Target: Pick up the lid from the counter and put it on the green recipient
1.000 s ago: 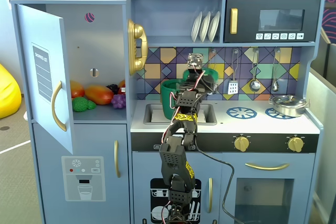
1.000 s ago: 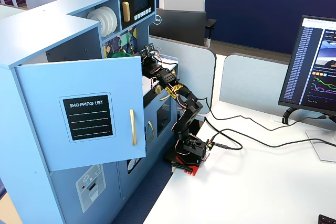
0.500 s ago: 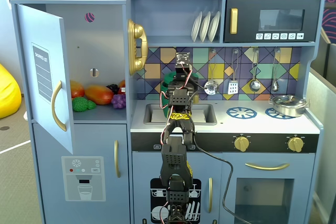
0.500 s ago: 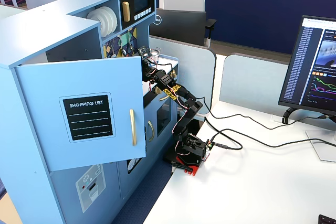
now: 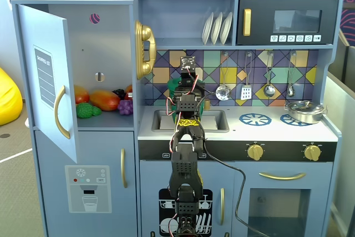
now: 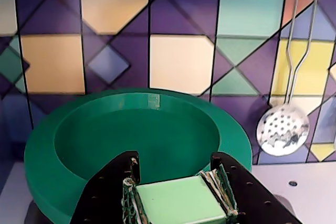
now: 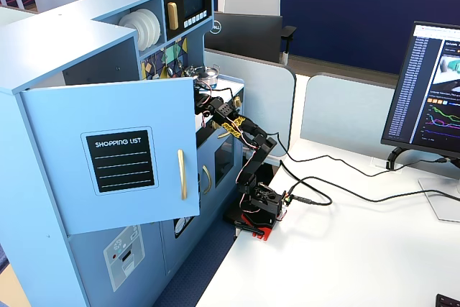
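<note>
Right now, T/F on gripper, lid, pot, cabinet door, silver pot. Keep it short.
1. The gripper is clamped on the lid by its tab. True.
2. The lid already sits on the green pot. True: it is on the pot, its tab still in the gripper.
3. The green pot is empty inside. Cannot tell: the lid hides the inside.
4. The left cabinet door is closed. False: it stands open, toy food visible inside.
5. The silver pot is in the sink. False: it is by the right burner ring.

Green lid [image 6: 181, 207] gripped by its pale square tab, level, resting on dark-green recipient [image 6: 136, 140] standing upright in sink against backsplash.
</note>
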Motion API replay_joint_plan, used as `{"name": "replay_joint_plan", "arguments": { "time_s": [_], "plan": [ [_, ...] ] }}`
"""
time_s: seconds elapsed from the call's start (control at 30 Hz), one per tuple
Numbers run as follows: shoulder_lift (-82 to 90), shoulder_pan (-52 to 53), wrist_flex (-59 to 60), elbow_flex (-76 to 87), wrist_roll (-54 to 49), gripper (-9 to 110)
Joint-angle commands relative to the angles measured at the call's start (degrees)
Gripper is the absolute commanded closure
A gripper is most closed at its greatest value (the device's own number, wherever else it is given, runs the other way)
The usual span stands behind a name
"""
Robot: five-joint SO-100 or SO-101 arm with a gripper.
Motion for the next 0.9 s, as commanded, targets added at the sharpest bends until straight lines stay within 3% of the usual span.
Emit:
{"name": "replay_joint_plan", "arguments": {
  "time_s": [0.0, 0.33, 0.43, 0.57, 0.87],
  "plan": [
    [-0.26, -0.44, -0.26, -4.39, -0.88, 102],
    [-2.64, 0.79, -0.53, -4.57, -1.76, 102],
    [-2.72, 0.79, -2.02, -4.57, -0.44, 96],
    [-2.81, 1.23, -1.93, -4.48, -2.37, 101],
    [-2.02, 1.58, -5.62, -5.45, 2.02, 75]
  ]
}}
